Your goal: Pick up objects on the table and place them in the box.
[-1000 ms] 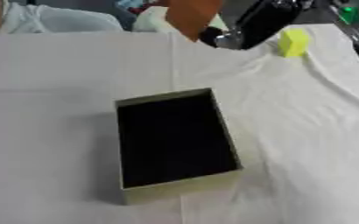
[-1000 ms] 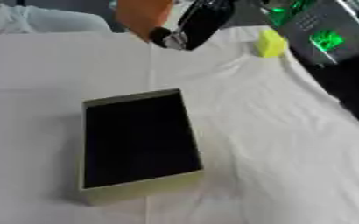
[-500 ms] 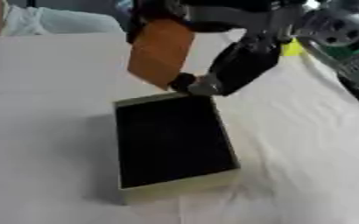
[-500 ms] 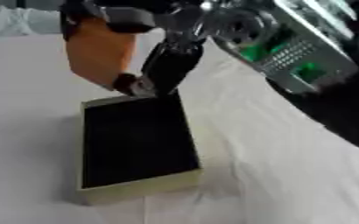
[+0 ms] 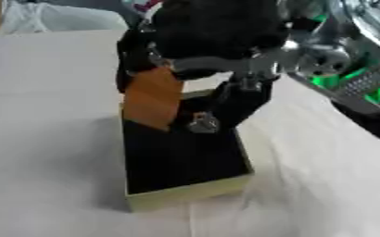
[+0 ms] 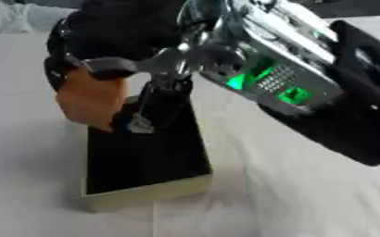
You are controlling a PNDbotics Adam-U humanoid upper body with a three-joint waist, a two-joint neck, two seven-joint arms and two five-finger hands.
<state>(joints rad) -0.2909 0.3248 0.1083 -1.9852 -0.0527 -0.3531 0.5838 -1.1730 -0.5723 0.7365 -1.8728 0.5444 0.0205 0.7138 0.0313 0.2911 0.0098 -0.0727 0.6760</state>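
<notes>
Gripping an orange block (image 5: 151,99), the right hand (image 5: 195,41) has fingers and thumb curled round it, coming in from upper right. Block hangs tilted over the far left corner of the open box (image 5: 195,190), lower edge well above the rim; dark inside, pale walls, on white cloth (image 5: 39,139). Left hand not seen

An orange block (image 5: 151,99) hung tilted over the far left corner of the box (image 5: 189,194), an open, black-lined, pale-walled tray lying on the white-clothed table (image 5: 47,139).
</notes>
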